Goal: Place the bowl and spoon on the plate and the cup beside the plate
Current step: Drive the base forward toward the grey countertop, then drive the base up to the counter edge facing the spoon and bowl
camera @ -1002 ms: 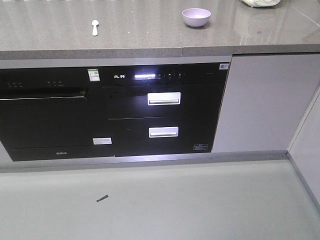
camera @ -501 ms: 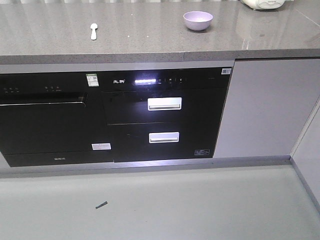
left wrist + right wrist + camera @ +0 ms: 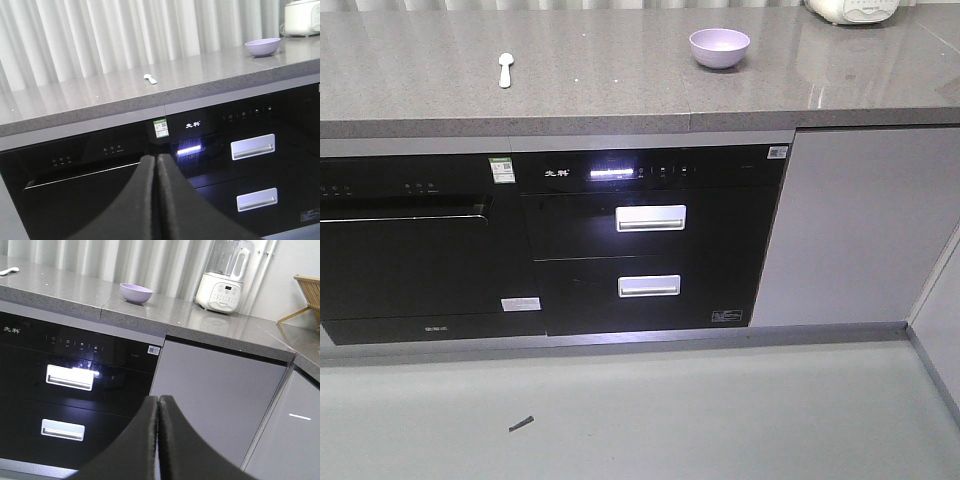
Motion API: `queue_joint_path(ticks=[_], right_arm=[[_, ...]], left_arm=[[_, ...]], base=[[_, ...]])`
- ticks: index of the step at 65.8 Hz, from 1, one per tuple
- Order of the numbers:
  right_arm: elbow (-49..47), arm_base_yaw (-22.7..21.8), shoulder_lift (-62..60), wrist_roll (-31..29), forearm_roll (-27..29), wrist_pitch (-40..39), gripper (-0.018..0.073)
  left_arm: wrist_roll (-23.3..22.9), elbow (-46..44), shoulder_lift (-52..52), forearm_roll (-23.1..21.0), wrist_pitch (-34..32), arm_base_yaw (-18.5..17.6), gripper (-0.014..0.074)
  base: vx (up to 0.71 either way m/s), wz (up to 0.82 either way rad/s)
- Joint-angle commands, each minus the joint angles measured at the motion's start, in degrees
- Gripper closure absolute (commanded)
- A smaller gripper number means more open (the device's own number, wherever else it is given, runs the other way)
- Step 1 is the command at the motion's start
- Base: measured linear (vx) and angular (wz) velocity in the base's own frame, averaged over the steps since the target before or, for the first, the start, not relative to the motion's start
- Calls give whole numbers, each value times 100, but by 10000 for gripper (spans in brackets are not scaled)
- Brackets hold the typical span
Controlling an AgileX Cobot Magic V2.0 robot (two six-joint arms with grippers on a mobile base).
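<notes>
Only an end of the spoon (image 3: pixel 8 271) shows at the right wrist view's left edge. The left claw (image 3: pixel 156 158) and right claw (image 3: pixel 158 399) are pressed together, pinching nothing. The spoon lies on the counter (image 3: pixel 100 95) beyond the left claw. The empty bowl (image 3: pixel 136 292) sits up-left of the right claw.

We are facing a kitchen. A grey stone countertop (image 3: pixel 610 95) runs over built-in black appliances (image 3: pixel 650 250), and on it we see a white blender (image 3: pixel 224 276), a bowl (image 3: pixel 719 47) and a spoon (image 3: pixel 504 68).
</notes>
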Motion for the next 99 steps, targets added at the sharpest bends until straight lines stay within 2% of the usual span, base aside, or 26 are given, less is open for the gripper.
queue_joint_path(ticks=[1, 99], right_arm=[[-1, 1, -29, -23, -29, -394, 564], [-1, 1, -29, -23, -29, -400, 564]], left_arm=[[-7, 135, -93, -11, -394, -5, 603], [-7, 135, -93, -11, -394, -5, 603]], base=[[8, 1], [6, 0]])
